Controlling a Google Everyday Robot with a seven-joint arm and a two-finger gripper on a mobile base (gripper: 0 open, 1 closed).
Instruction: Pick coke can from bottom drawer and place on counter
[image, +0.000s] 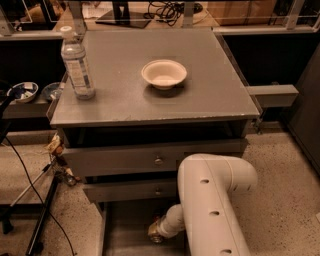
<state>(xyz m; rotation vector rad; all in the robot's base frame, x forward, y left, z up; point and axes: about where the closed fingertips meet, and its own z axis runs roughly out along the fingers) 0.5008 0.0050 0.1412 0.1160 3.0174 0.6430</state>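
Low at the near edge of the view, gripper (155, 234) down inside the bottom drawer (125, 227), at the end of a thick white arm (212, 200) bent in from the right. Only a brassy end piece showing there; impossible to tell how far open, or whether closed on anything. Coke can not to be made out anywhere; if in the drawer, then hidden at or under the gripper.

Just above the gripper, two shut grey drawer fronts, the lower one (135, 191) and the upper one (125, 159), each with a small round knob. Higher still and farther back, the flat grey square surface (120, 102), pale scuffing along its front edge. On it, up and to the left of the gripper, a clear plastic water bottle (77, 65), upright near the left rim. Nearly straight beyond the gripper, a shallow cream bowl (164, 74), well apart from the bottle.

Around the cabinet, speckled beige floor (287, 200). Left of the gripper, black stand legs (42, 220) and a thin cable on the floor. Farther left and higher, a dark shelf with two small dishes (22, 91). Right of the surface, a grey ledge (272, 95). At the back, metal rails and a tangle of cables (167, 9).
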